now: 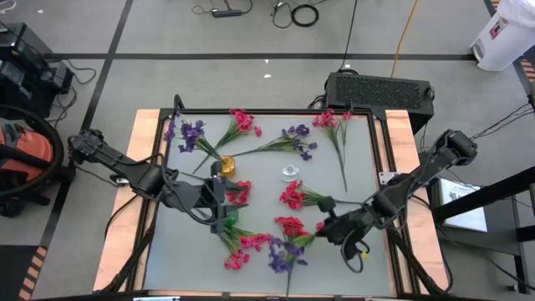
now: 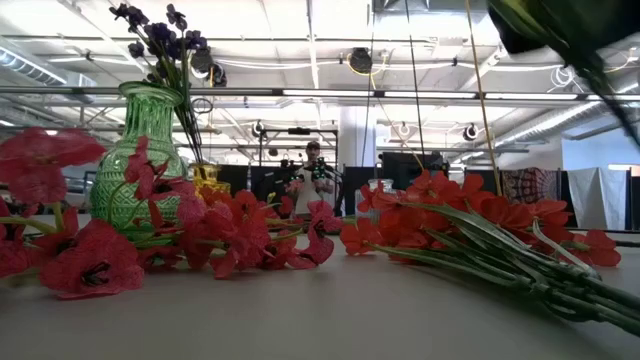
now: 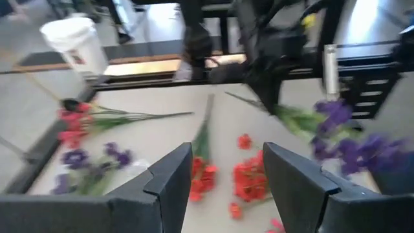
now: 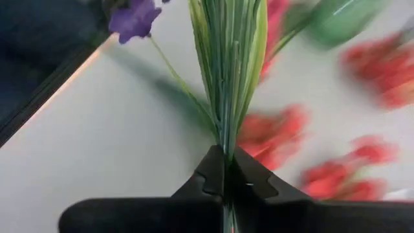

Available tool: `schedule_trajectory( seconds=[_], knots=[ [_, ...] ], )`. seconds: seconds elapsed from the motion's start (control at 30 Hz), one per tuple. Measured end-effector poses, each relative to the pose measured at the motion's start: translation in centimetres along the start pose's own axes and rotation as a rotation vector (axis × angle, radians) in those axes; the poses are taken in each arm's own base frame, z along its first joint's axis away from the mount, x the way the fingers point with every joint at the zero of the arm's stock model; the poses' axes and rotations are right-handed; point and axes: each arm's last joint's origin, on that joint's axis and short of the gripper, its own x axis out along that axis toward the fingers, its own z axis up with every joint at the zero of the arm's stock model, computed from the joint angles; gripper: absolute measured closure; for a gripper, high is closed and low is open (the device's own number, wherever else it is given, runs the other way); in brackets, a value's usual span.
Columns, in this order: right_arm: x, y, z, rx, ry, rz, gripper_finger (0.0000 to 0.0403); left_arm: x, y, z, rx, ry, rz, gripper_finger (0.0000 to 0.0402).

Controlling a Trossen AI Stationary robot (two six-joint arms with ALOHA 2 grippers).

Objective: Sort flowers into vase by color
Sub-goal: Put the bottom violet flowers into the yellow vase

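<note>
Red and purple flower sprigs lie scattered flat on the grey table (image 1: 368,150). My right gripper (image 1: 324,227) is near the near edge, right of centre, shut on a purple sprig (image 1: 284,253). That sprig also shows in the left wrist view, as purple blossoms (image 3: 336,116) below the right gripper (image 3: 265,77). My left gripper (image 1: 224,205) (image 3: 223,188) hovers open left of centre, above red sprigs (image 3: 249,178), holding nothing. A green glass vase (image 2: 145,165) with a purple sprig in a yellow vase behind it shows in the low view. My right gripper pinches the purple sprig's bundle of green stems (image 4: 226,139) between its two fingers, near the stem end. The stems run straight on from the fingertips, along the fingers, toward the table's left. A purple blossom (image 4: 132,19) sits at the far end, and the sprig's shadow falls on the table beneath.
A small yellow vase (image 1: 224,165) and a small white vase (image 1: 290,172) stand mid-table. Purple sprigs (image 1: 191,134) (image 1: 297,138) and red ones (image 1: 241,124) (image 1: 334,121) lie toward the far edge, more red (image 1: 292,196) (image 1: 242,251) nearer. A person (image 2: 313,180) stands in the room beyond.
</note>
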Motion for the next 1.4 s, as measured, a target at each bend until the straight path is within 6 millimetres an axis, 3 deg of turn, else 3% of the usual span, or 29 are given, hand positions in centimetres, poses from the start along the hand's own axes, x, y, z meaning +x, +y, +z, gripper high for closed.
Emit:
schedule_trajectory(
  seconds=[0.37, 0.6, 0.77, 0.93, 1.4],
  knots=[
    [-4.9, -4.8, 4.7, 0.003, -0.498, -0.275, 0.0403, -3.7, 0.7, 0.2, 0.031, -0.039, 0.229, 0.0206],
    [-5.6, -8.3, 6.1, 0.010, -0.704, -0.373, 0.0403, -6.0, -0.1, 0.1, 0.062, -0.074, 0.274, 0.0206],
    [-4.0, -10.8, 6.5, 0.002, -0.800, -0.343, 0.0403, -7.3, -1.1, -0.4, 0.112, -0.087, 0.356, 0.0206],
    [-1.3, -13.4, 6.2, 0.000, -0.838, -0.355, 0.0403, -8.1, -1.6, -0.9, 0.092, -0.105, 0.414, 0.0206],
    [5.2, -21.2, 4.0, 0.153, -1.023, -0.268, 0.0398, -8.9, -1.0, -3.9, -0.015, -0.059, 0.482, 0.0206]
  ],
)
